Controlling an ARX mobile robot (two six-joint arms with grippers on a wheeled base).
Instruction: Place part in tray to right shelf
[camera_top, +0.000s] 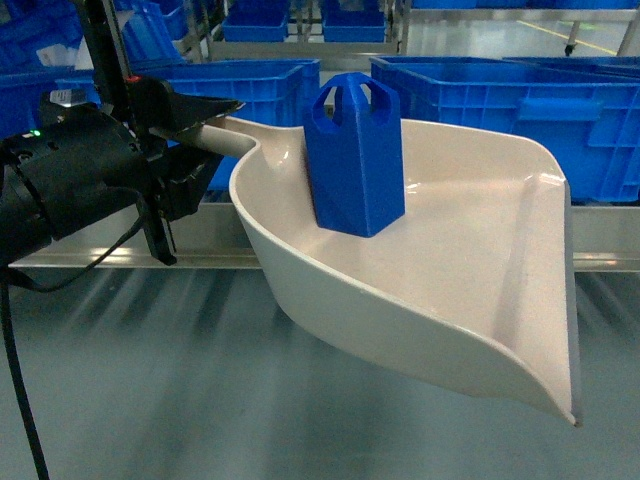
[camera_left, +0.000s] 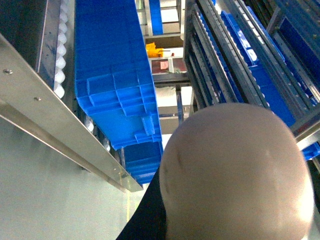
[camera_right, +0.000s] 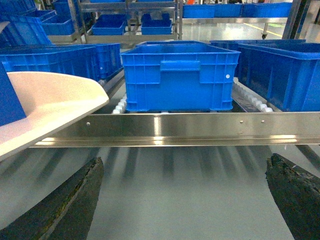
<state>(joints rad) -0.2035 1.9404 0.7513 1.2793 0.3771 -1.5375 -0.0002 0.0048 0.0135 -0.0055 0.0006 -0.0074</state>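
Part (camera_top: 355, 160) glossy blue plastic; tray (camera_top: 480, 270) smooth beige plastic; right shelf (camera_right: 200, 127) brushed steel, white rollers.

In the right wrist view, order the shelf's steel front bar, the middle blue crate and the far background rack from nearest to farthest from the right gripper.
From the right gripper:
1. Steel front bar, straight ahead, across the view.
2. Middle blue crate, just behind the bar on the rollers.
3. Background rack, top centre, across the aisle.

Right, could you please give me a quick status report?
Left gripper shut on tray handle, right gripper open and empty. Blue part upright in tray. Blue crates occupy the right shelf.
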